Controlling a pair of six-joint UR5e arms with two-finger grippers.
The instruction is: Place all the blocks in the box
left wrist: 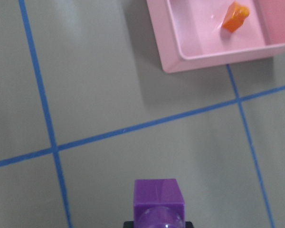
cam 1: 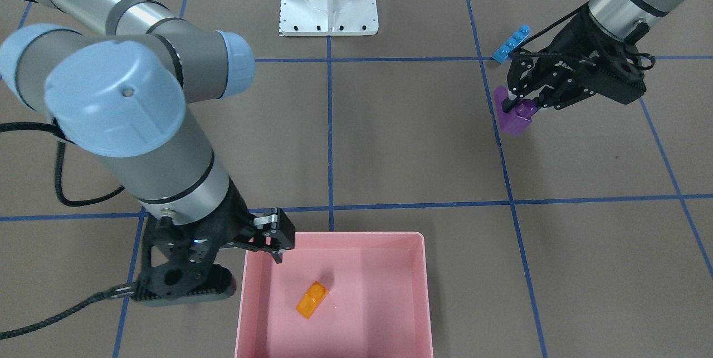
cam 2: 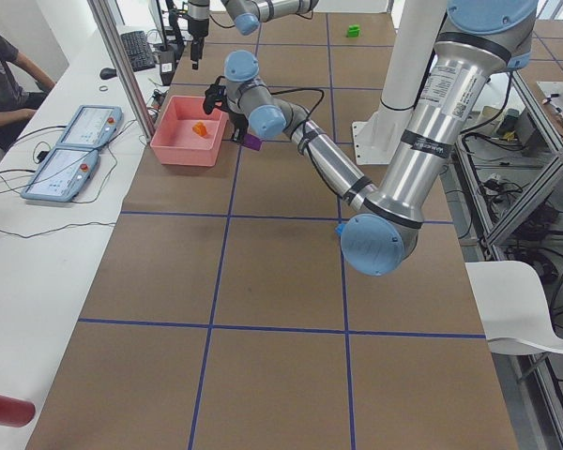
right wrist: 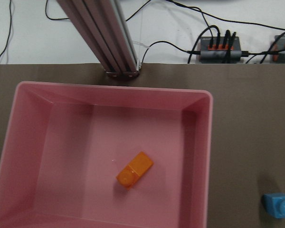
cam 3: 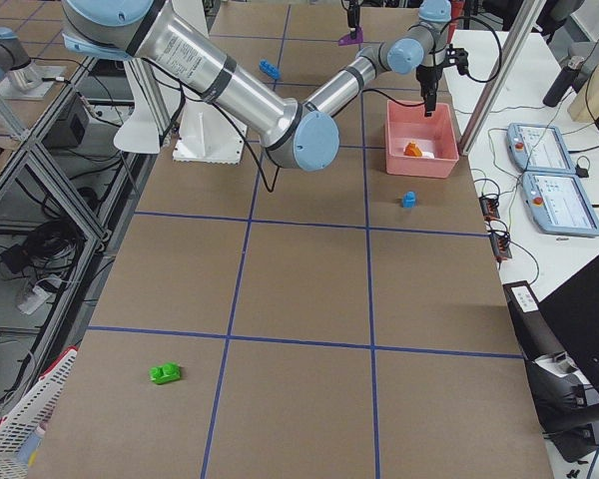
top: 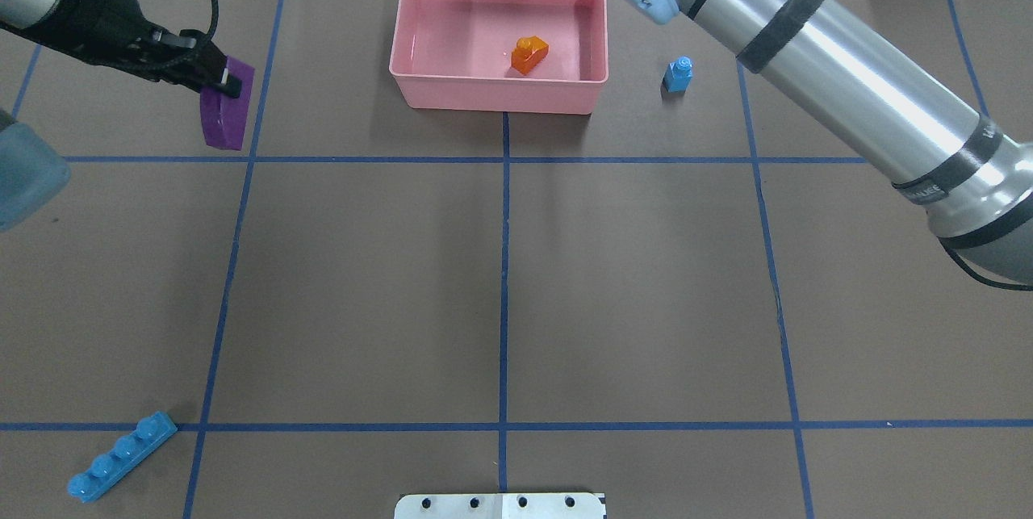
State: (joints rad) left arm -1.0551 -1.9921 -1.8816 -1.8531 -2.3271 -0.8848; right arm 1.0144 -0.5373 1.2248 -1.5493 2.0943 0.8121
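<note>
My left gripper point(cam 1: 519, 106) is shut on the purple sloped block point(cam 1: 515, 118) and holds it above the table; the block also shows in the overhead view point(top: 226, 106) and the left wrist view point(left wrist: 157, 195). My right gripper point(cam 1: 277, 246) hangs over a corner of the pink box point(cam 1: 245, 291), empty, and looks open. The orange block point(top: 529, 55) lies inside the box point(top: 492, 95). The small blue block point(top: 678, 73) stands on the table beside the box. The long blue block point(top: 121, 456) lies near my left side. The green block point(cam 3: 165, 373) lies far off on my right.
The white metal base point(cam 1: 328, 7) stands at my edge of the table. An aluminium post point(right wrist: 109, 42) rises just behind the box. Tablets point(cam 3: 539, 150) and cables lie beyond the far table edge. A person point(cam 2: 5, 70) sits there.
</note>
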